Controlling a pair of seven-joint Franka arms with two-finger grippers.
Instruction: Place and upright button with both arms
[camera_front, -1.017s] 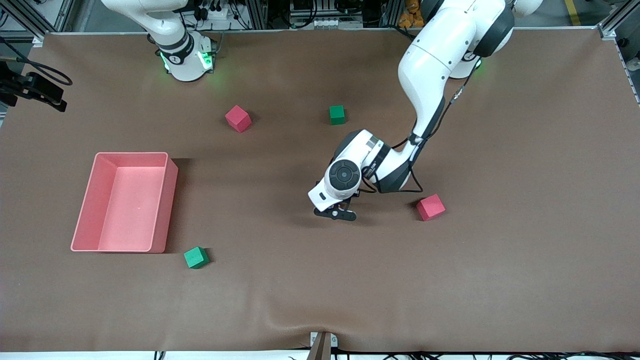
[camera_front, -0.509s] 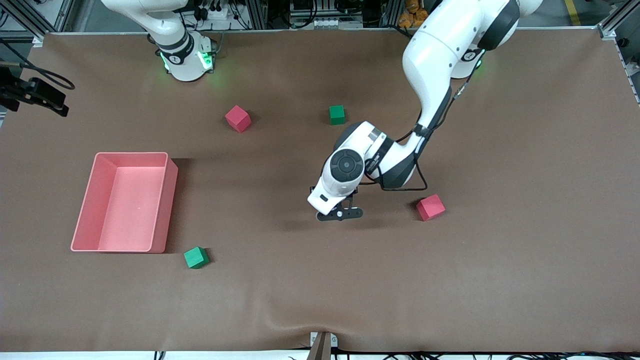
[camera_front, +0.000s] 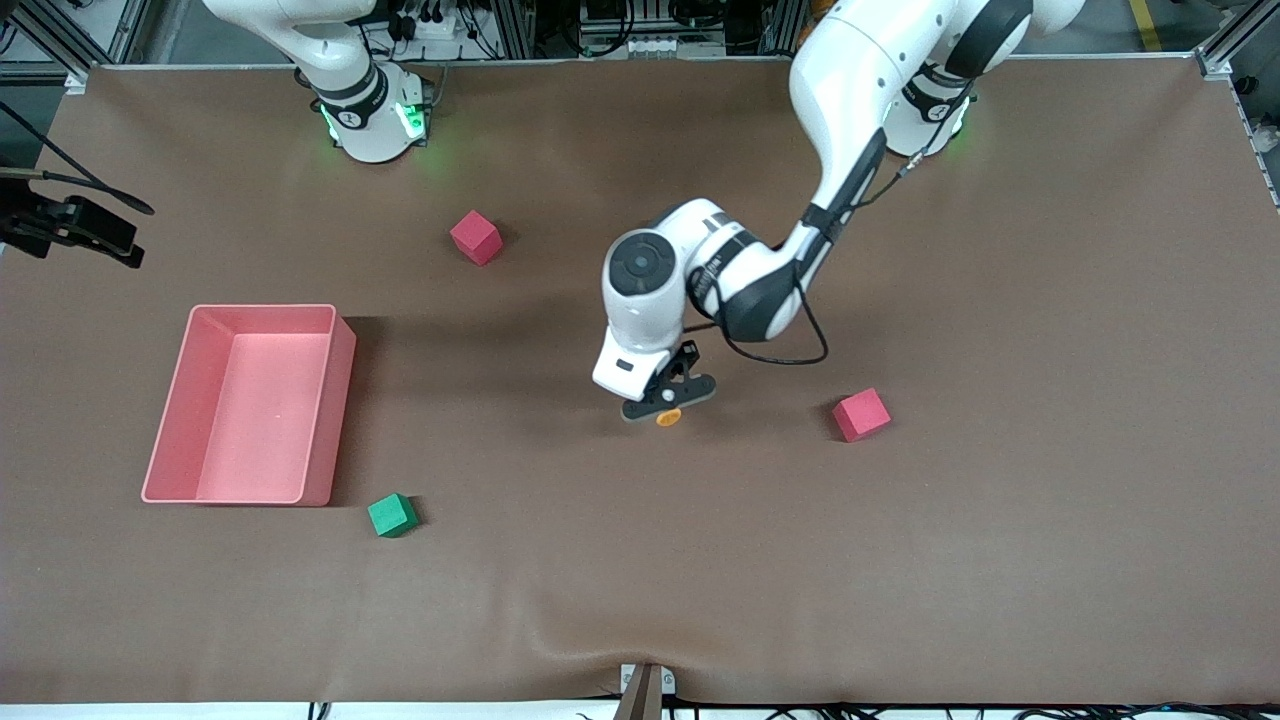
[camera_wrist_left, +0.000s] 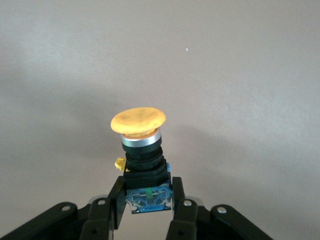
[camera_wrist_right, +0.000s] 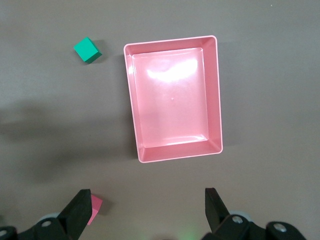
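Observation:
My left gripper (camera_front: 668, 398) is shut on the button (camera_front: 668, 417) and holds it over the middle of the table. In the left wrist view the fingers (camera_wrist_left: 176, 192) clamp the blue base of the button (camera_wrist_left: 144, 162). Its black body and orange cap (camera_wrist_left: 138, 121) stick out past the fingertips, clear of the brown mat. My right gripper (camera_wrist_right: 146, 210) is open and empty, high over the right arm's end of the table, and looks down on the pink bin (camera_wrist_right: 172, 42). It shows at the edge of the front view (camera_front: 105, 240).
A pink bin (camera_front: 340, 400) stands toward the right arm's end. A green cube (camera_front: 392, 515) lies beside its near corner. One red cube (camera_front: 475, 237) lies near the right arm's base, another (camera_front: 861, 414) beside my left gripper. The mat's near edge is bare.
My left gripper has come up from the mat and turned; the orange cap now shows under it. The left forearm now covers a green cube. My right gripper shifted slightly.

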